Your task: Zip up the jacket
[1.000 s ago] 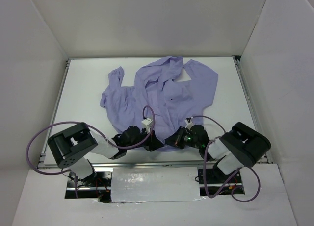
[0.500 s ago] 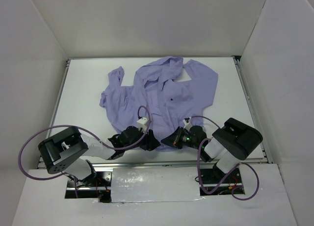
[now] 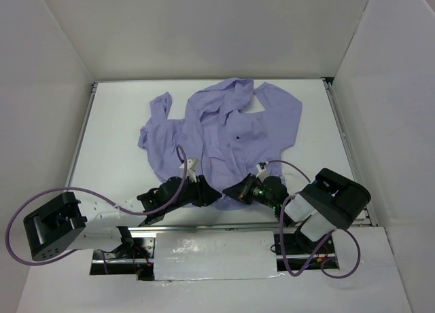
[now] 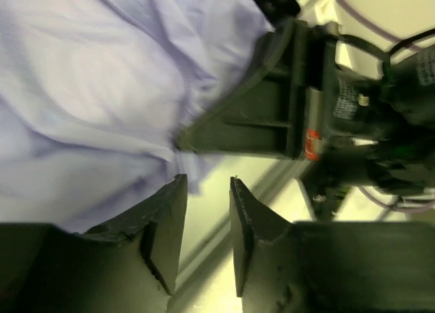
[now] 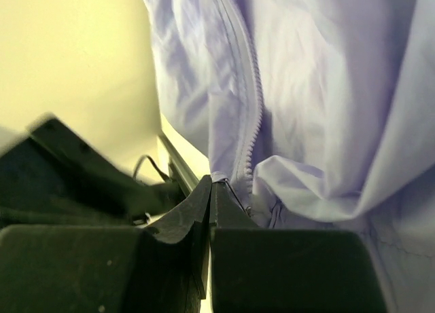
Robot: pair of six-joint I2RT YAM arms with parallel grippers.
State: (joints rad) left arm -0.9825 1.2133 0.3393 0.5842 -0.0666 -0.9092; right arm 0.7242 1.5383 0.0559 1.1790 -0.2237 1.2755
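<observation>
Pinching the jacket (image 5: 312,89) at its zipper's (image 5: 255,102) lower end with my right gripper (image 5: 211,187) — left gripper (image 4: 207,185) spread, empty — any tug could slip it free.

Overhead view: bright, even, diffuse light from above on the white table (image 3: 115,136) and walls (image 3: 204,28); soft shadows in the folds of the jacket (image 3: 231,133). Left wrist view: fabric smeared by motion blur; left gripper (image 4: 207,179) dark and soft-edged; yellowish cast below. Right wrist view: zipper (image 5: 253,116) fairly sharp; right gripper (image 5: 212,185) underexposed and out of focus; yellow cast at left.
</observation>
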